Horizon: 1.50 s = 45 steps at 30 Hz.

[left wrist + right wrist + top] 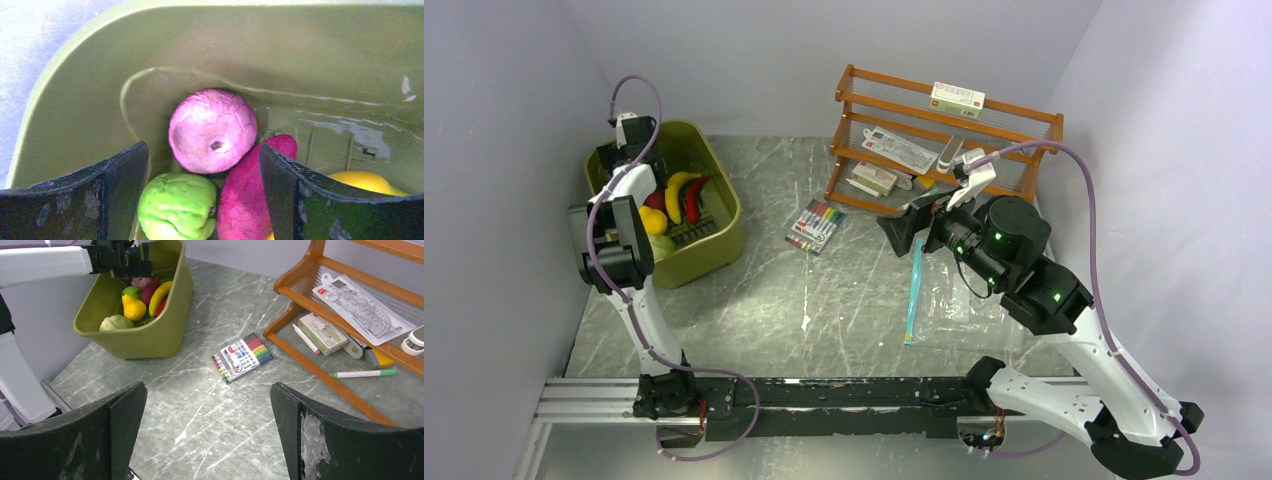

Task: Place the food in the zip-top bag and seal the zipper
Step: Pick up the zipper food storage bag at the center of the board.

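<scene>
Hovering inside the olive tub (100,75): left gripper (202,147), jaws wide apart, nothing held. Between its fingers (75,200), lower down, sits the pink round piece (212,130), with the green piece (175,205) just beside it. Purple-red piece (245,200) touches both and lies close to the right finger. Orange-yellow piece (365,182) peeks out past that finger. Finger-to-food contact: can't tell. Banana (679,190) and chili (694,200) lie side by side in the same tub, far-left on the table (774,300).

Right gripper (207,387): also spread wide, empty, above bare table, facing the tub and the marker pack (242,354).

Zip-top bag (949,315) lies flat on the table right of centre, partly under the right arm. Zipper (913,290) runs along its left edge, near to far. Sealed or not: can't tell. All visible food sits in the tub, well apart from the bag. Wooden rack (944,140) stands at the far side, beyond the right gripper.
</scene>
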Motion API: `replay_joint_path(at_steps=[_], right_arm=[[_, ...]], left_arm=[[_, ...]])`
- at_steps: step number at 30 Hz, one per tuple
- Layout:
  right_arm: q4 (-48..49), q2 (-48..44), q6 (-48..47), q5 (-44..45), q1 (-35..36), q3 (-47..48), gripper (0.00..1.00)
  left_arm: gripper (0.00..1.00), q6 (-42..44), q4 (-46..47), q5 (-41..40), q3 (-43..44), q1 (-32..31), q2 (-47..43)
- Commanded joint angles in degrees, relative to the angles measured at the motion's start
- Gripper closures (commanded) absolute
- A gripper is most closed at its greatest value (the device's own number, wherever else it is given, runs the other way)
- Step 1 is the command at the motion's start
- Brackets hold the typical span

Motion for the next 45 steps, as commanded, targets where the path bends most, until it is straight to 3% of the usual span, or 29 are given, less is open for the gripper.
replay_joint_path(at_steps=[1, 23, 37, 41, 45], right_arm=[[-0.75, 0.29, -0.47, 0.39, 0.27, 2.34, 0.04], [-1.39, -0.48, 0.6, -0.14, 0.27, 1.84, 0.04], [-0.37, -1.82, 2.4, 0.42, 0.29, -0.97, 0.04], [-2.43, -1.27, 7.25, 4.6, 0.27, -1.98, 0.04], [-13.54, 2.02, 21.66, 17.12, 0.27, -1.19, 0.05]], left_arm=[[0.2, 0.14, 3.54, -0.83, 0.42, 1.32, 0.43], [0.22, -0.48, 1.3, 0.29, 5.14, 2.59, 6.4], [0.21, -0.83, 1.17, 0.41, 4.79, 2.86, 5.61], [0.22, -1.4, 0.97, 0.52, 4.52, 2.99, 5.55], [0.22, -1.68, 0.61, 0.62, 4.66, 3.11, 5.67]])
